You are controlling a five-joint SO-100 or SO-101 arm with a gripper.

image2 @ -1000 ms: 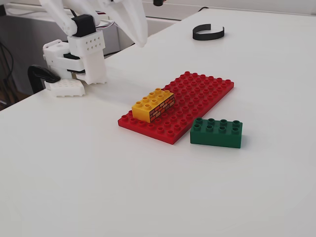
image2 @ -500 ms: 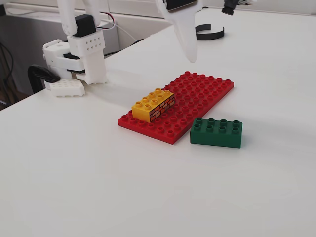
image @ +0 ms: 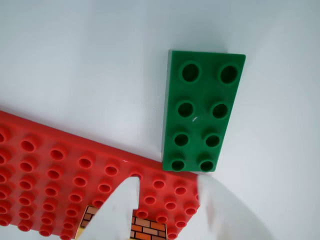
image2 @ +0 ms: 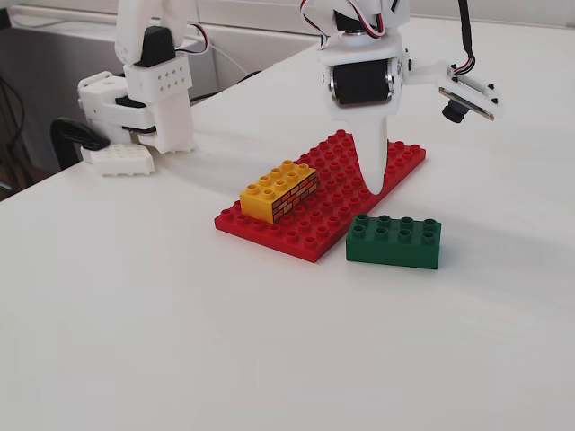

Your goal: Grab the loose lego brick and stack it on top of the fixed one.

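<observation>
The dark green loose brick (image2: 393, 241) lies flat on the white table, studs up, touching the front right edge of the red baseplate (image2: 296, 229). The yellow fixed brick (image2: 280, 189) with the brick-wall print sits on the baseplate's left part. My gripper (image2: 375, 184) hangs point down over the baseplate, just behind the green brick and to the right of the yellow one. It is empty. In the wrist view the green brick (image: 202, 115) lies beyond the gripper (image: 167, 181), whose fingertips stand apart over the baseplate (image: 55, 165). The yellow brick (image: 146, 227) shows between them.
The arm's white base and clamp (image2: 144, 99) stand at the back left near the table's left edge. The wrist camera (image2: 467, 99) sticks out to the right of the gripper. White table surface (image2: 225, 341) spreads in front of the baseplate and to its right.
</observation>
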